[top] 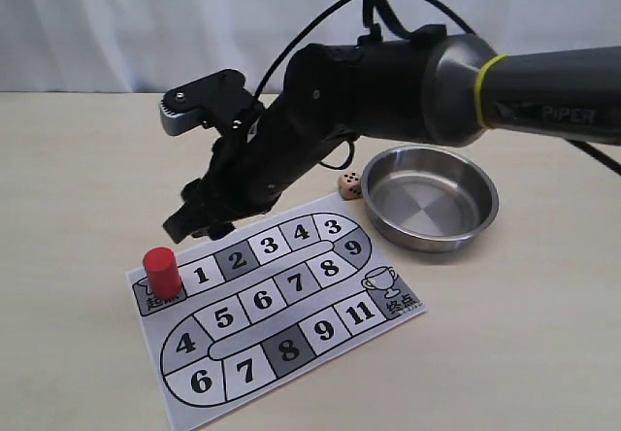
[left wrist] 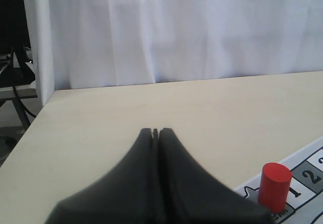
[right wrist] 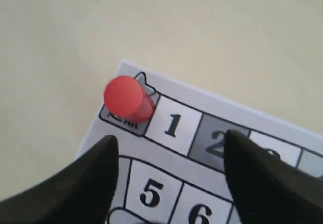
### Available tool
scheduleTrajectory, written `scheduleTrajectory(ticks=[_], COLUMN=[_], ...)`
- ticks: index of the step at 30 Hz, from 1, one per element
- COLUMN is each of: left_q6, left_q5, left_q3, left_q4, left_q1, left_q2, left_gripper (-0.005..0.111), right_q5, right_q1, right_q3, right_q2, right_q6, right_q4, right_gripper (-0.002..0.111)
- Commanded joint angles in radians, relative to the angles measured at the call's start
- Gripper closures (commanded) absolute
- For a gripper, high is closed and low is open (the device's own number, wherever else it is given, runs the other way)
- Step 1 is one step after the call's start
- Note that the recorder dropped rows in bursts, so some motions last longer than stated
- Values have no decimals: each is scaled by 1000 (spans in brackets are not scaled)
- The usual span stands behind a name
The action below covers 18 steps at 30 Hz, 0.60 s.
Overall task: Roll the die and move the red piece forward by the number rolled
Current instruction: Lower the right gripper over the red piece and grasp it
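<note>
The right arm's grey forearm reads "PiPER", and the paper game board has squares numbered 1, 2, 3, 4, 3, 9, 8, 7, 6, 5, 4, 6, 7, 8, 9, 11, with a trophy square marked 终点.

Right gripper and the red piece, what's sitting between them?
Only the flat game board, around the square marked 1. The right wrist view shows nothing standing between the open right gripper and the red piece.
</note>
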Motion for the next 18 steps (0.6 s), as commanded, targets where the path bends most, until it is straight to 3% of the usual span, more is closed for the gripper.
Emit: scheduleTrajectory(ticks=[1,18], left_q6=[-4,-4], left_q5=[-7,-7], left_q3=[4,4], left_q4=[-2,-2], left_q1=[-3,-3], left_q2=[-2,-2], left_gripper=[107,107], right_q5=[-92,-244], right_q1=[50,89], right_q3=[-7,-102], right_q2=[48,213], right_q6=[-6,1], right_q4=[-3,3], right_gripper=[42,42])
